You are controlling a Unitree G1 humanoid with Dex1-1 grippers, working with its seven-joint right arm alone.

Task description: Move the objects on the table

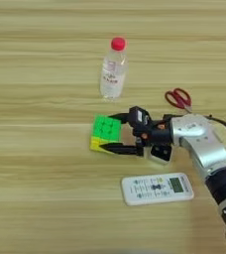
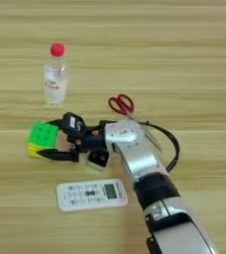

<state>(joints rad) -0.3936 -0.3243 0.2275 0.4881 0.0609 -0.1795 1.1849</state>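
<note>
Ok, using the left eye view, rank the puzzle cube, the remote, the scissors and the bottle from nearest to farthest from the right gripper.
1. Puzzle cube: at the fingertips of the right gripper.
2. Remote: below the gripper, toward the robot.
3. Scissors and bottle: both farther back, scissors to the right; too close to call.

Silver forearm (image 2: 135, 149), black band nearer elbow, grey shell beyond. Black cable (image 2: 169, 144) loops alongside. Black two-fingered right gripper (image 1: 116, 133), orange accents at wrist.

Green-yellow puzzle cube (image 1: 105, 133) between bottle (image 1: 113, 71) and remote (image 1: 157, 188).
</note>
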